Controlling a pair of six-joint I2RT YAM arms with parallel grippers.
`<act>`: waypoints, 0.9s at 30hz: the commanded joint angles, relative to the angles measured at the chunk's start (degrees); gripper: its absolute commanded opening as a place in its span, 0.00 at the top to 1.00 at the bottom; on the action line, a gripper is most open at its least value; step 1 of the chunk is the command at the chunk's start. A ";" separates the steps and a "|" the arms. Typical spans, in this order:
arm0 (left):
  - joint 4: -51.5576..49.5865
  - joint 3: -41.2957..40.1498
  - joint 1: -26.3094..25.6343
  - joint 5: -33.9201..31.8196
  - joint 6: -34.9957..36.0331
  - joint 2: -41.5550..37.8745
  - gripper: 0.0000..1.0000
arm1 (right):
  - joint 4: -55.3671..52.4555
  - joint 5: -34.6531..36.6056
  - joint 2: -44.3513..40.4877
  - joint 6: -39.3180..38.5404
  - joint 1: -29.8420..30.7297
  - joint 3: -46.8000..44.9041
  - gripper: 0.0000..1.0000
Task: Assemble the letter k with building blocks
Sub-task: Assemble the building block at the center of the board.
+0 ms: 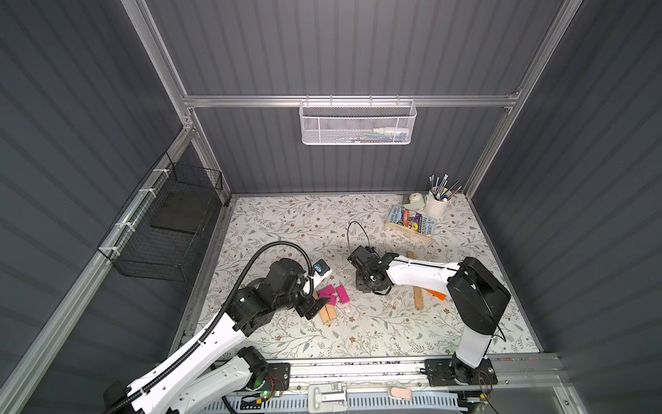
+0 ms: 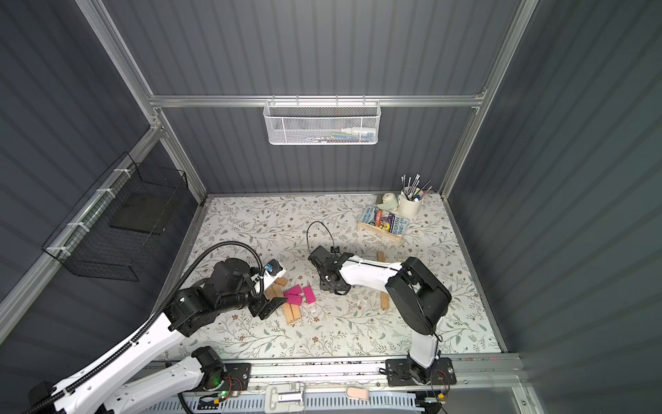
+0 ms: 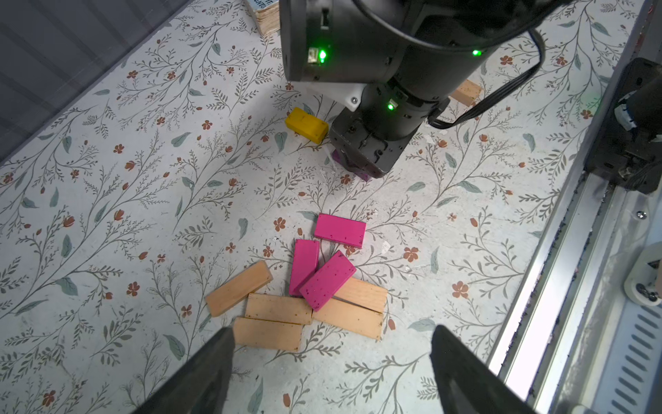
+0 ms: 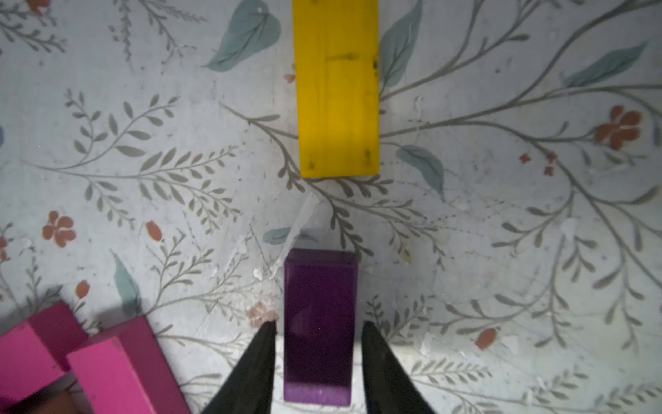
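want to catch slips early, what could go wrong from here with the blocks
The right end effector straddles the purple block toward one end, so it may swing when lifted. The yellow block lies just ahead in line; a forward push could knock it. The open left end effector hangs near a magenta block propped on tan blocks; a nudge could slide it.

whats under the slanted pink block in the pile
The slanted pink block rests on a second pink block and at least one tan block. What lies beneath its middle is covered.
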 commanded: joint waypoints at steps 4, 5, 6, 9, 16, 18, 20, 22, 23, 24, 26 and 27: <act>-1.00 -0.40 0.24 2.06 2.43 0.17 0.10 | 0.24 2.70 1.35 0.09 0.17 1.52 0.68; -0.93 -0.53 0.24 2.32 2.61 0.08 0.09 | 0.21 2.75 1.49 0.21 0.04 1.63 0.69; -1.00 -0.53 0.24 2.58 2.69 0.01 0.09 | 0.19 2.92 1.49 0.23 -0.08 1.61 0.69; -0.97 -0.77 0.24 3.88 3.17 -0.66 0.06 | 0.29 3.06 1.23 0.05 -0.26 1.49 0.71; -0.03 -1.65 0.24 6.95 4.26 -1.71 0.00 | -0.04 3.39 0.52 -1.36 -1.64 1.44 0.71; -0.03 -1.64 0.24 6.82 4.26 -1.70 0.00 | -0.12 3.40 0.52 -1.53 -1.99 1.43 0.71; -0.04 -1.67 0.24 6.76 4.30 -1.73 0.00 | 0.08 3.22 0.78 -1.80 -2.22 1.52 0.71; 0.06 -1.67 0.24 6.72 4.36 -1.80 0.00 | 0.45 3.10 0.88 -2.05 -2.32 1.43 0.70; 0.10 -1.78 0.24 6.74 4.36 -1.77 0.00 | 0.52 2.89 1.11 -2.12 -2.44 1.51 0.70; 0.10 -1.80 0.24 6.68 4.33 -1.80 0.00 | 0.59 2.67 1.20 -2.21 -2.60 1.56 0.70; 0.23 -1.80 0.24 6.64 4.45 -1.72 0.00 | 0.99 2.24 1.48 -2.42 -2.70 1.74 0.70; 0.23 -1.93 0.24 6.66 4.44 -1.67 0.00 | 0.92 2.12 1.60 -2.41 -2.72 1.94 0.70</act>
